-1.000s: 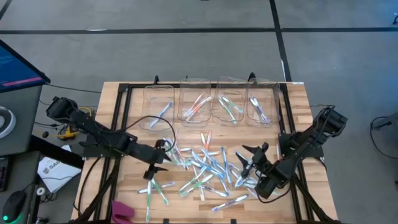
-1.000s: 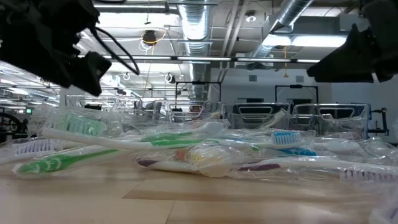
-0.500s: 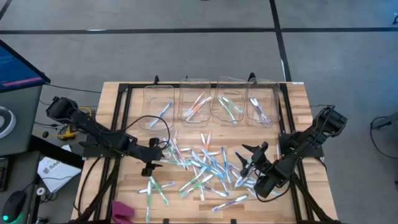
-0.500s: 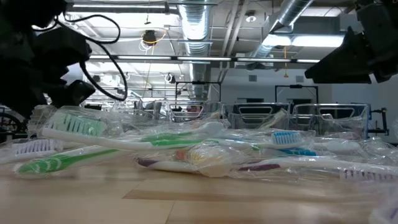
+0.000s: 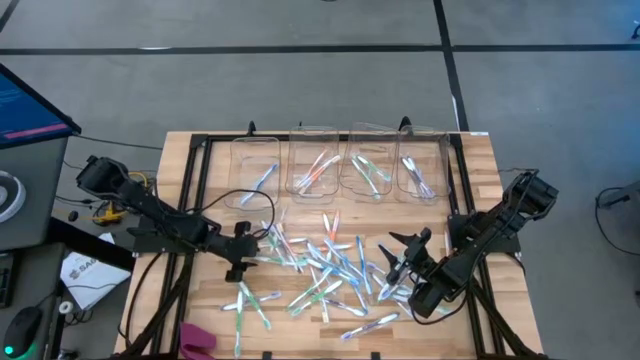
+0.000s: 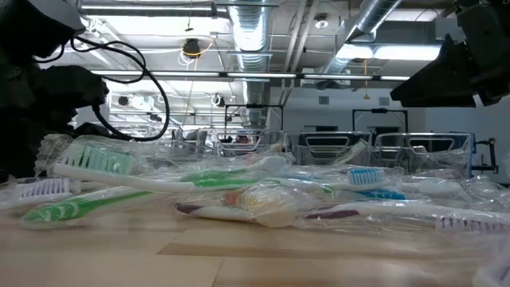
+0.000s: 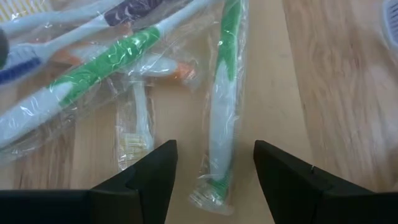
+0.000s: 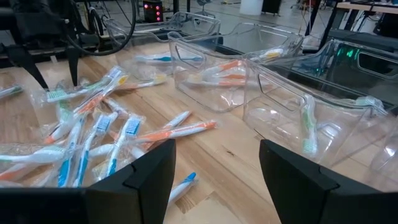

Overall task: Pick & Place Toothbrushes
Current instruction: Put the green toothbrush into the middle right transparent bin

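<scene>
Several wrapped toothbrushes [image 5: 322, 268] lie scattered in a heap on the wooden table [image 5: 480, 160]. My left gripper [image 5: 238, 268] hangs open at the heap's left edge, tipped downward. In the left wrist view its fingers [image 7: 152, 177] stand on either side of a green-and-white toothbrush [image 7: 222, 118] that lies flat in its clear wrapper. My right gripper [image 5: 398, 256] waits open above the heap's right side, pointing nearly level toward the bins [image 8: 217, 155]. In the low view it shows at the upper right [image 6: 450, 68].
Several clear bins [image 5: 330, 165] stand in a row along the far side, each with one or more toothbrushes inside. A black frame [image 5: 190, 190] runs along the table's edges. A pink object [image 5: 197, 340] lies at the near left corner. A cable [image 5: 235, 195] loops by the left arm.
My left gripper has sunk toward the table and drawn slightly toward the left edge, tipping further downward, and has stayed open. The toothbrushes have not moved.
</scene>
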Action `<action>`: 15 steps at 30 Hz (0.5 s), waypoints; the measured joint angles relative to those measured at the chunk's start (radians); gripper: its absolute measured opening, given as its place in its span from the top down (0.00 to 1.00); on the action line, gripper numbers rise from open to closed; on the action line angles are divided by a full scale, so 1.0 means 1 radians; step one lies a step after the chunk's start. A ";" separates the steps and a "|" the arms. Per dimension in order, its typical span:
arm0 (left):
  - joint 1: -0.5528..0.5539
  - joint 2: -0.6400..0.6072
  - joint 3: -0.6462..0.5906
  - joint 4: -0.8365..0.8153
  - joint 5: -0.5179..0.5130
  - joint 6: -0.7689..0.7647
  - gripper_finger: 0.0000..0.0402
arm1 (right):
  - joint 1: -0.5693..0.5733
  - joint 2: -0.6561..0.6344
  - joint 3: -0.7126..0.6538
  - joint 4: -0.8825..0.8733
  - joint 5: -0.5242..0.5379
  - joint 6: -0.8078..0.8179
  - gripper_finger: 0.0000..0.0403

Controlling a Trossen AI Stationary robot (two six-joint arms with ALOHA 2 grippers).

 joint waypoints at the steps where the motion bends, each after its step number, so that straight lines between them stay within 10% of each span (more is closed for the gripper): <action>1: 0.000 0.005 0.000 0.002 0.000 0.000 0.48 | 0.000 0.000 0.000 0.000 0.000 0.000 0.44; 15: 0.001 0.010 -0.002 0.020 -0.008 -0.046 0.78 | 0.000 0.000 0.000 0.000 0.000 0.000 0.44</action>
